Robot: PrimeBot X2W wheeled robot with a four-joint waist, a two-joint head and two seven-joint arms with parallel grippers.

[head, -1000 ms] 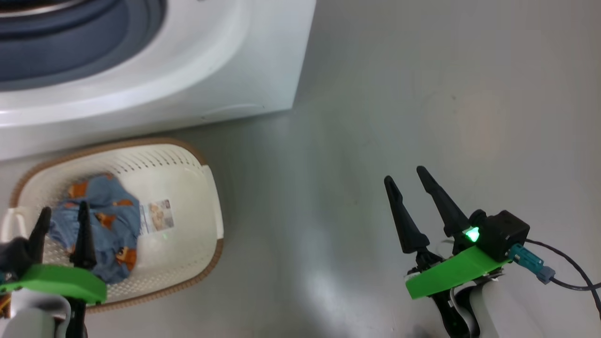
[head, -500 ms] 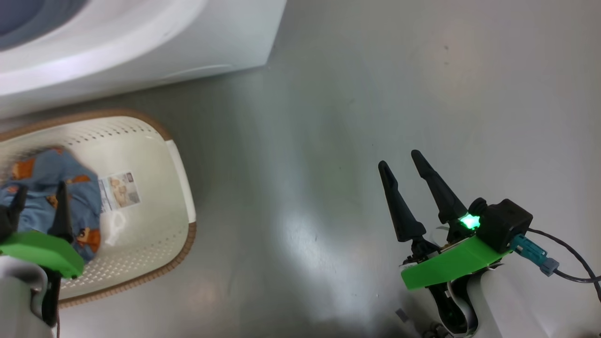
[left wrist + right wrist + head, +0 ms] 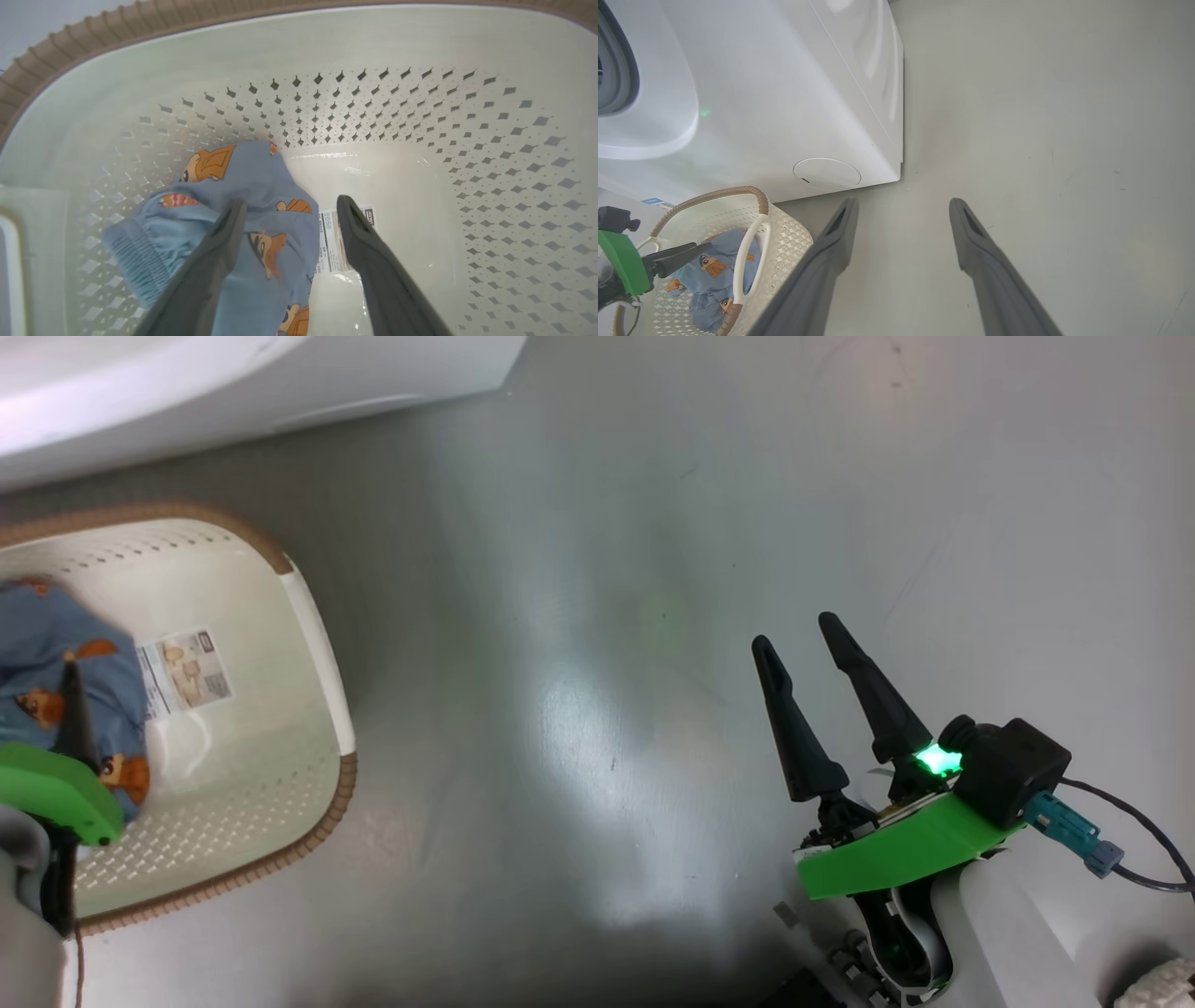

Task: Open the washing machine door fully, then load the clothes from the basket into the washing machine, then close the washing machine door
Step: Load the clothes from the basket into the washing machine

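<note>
The cream basket with its brown rim sits on the floor in front of the white washing machine. Blue clothes with orange figures lie bunched on the basket's bottom. My left gripper hangs open inside the basket. One finger is over the blue fabric, the other over the label sticker. I cannot tell whether they touch the cloth. My right gripper stands open and empty over bare floor, well right of the basket. The washing machine door is out of the head view.
In the right wrist view the washing machine's front shows its round low cover and part of the grey ring. Grey floor stretches between the basket and the right arm. A cable trails from the right wrist.
The head view has swung right, so the basket and machine sit nearer the left edge. Both grippers stay open, the left still over the blue clothes.
</note>
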